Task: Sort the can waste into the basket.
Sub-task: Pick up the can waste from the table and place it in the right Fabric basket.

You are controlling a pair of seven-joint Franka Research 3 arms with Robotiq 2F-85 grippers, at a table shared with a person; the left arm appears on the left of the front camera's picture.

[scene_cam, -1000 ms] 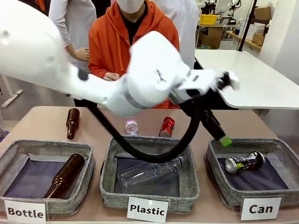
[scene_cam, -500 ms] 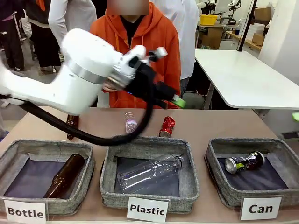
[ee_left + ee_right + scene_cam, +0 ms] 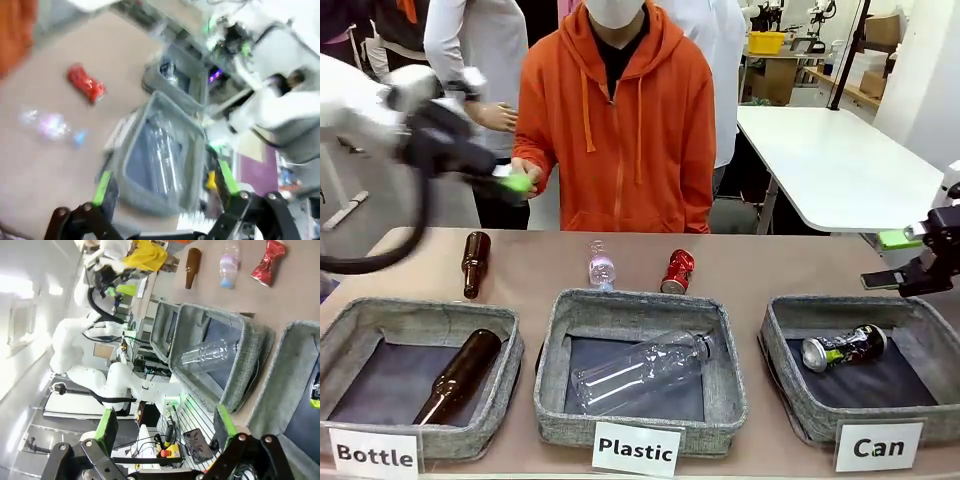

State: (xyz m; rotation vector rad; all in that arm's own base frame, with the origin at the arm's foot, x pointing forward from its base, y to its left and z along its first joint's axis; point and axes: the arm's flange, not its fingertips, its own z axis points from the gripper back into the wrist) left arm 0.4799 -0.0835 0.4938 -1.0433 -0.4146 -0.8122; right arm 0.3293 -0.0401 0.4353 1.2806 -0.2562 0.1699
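Sorting half done
Right gripper (image 3: 890, 260), wide and empty, hangs by the Can basket's (image 3: 840, 302) far right rim; left gripper (image 3: 515, 183), also wide, is high at far left. Black can (image 3: 843, 348) lies in that basket; red can (image 3: 677, 271) sits on the counter (image 3: 770, 262), well apart. Likely best: descend squarely, closing across its crushed waist.

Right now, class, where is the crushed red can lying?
In the front view, the red can lies on the table just beyond the Plastic basket, right of a small clear bottle.
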